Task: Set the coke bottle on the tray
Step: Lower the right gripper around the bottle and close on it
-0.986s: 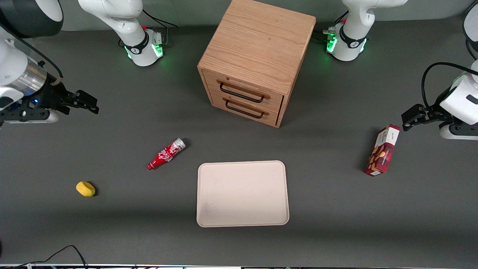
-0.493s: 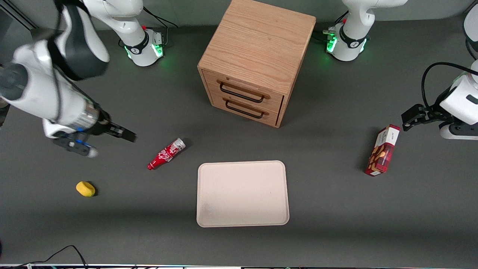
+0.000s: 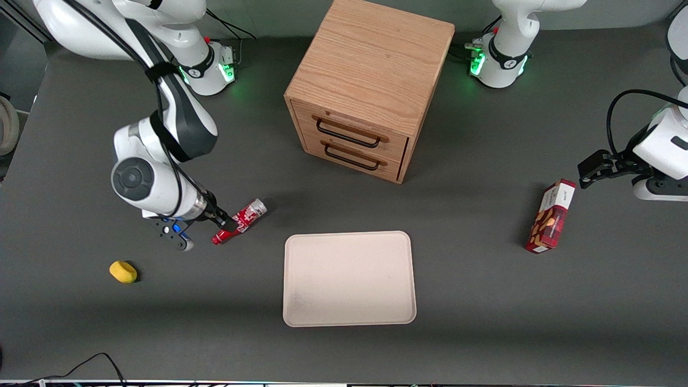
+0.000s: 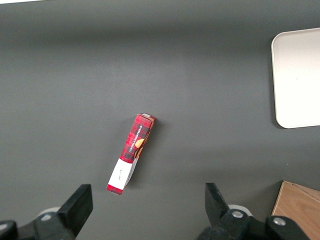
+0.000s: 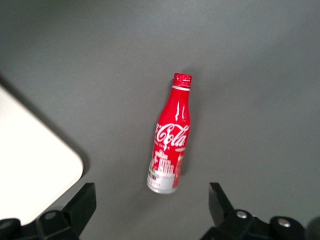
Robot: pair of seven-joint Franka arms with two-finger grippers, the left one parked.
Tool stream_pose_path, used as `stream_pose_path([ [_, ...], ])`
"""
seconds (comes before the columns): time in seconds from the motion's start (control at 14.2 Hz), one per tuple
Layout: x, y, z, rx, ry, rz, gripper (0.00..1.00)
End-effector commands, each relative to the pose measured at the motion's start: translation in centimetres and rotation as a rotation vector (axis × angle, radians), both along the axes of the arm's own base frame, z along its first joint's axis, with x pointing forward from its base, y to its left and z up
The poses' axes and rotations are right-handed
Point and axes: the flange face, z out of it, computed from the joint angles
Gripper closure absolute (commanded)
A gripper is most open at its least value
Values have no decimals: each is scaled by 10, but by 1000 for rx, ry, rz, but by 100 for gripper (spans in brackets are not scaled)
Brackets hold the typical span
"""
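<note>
The tray (image 3: 349,278) sat closest to the bench's near edge, its surface bare. Just past its corner toward the working arm's end, the coke bottle (image 3: 240,221) lay on its side on the bench (image 3: 484,333). The gripper (image 3: 226,221) hovered over the bottle's neck end, fingers (image 5: 75,207) spread wide and holding nothing. A good grasp would probably straddle the body at mid-length before closing. The bench between bottle and tray looked open; the drawer cabinet (image 3: 365,91) stood farther off.
</note>
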Motion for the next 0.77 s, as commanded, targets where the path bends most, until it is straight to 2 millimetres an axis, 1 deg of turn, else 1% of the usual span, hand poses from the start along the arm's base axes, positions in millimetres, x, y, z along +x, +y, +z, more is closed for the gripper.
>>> stream_pose_path([
  [0.0,-3,3,-38,-10,-25,-65,0],
  [0.21,-10,-1,-80,-30,-57,-85,0],
  [0.35,-11,-4,-104,-29,-43,-105,0],
  [0.7,-17,-10,-138,-27,-19,-161,0],
])
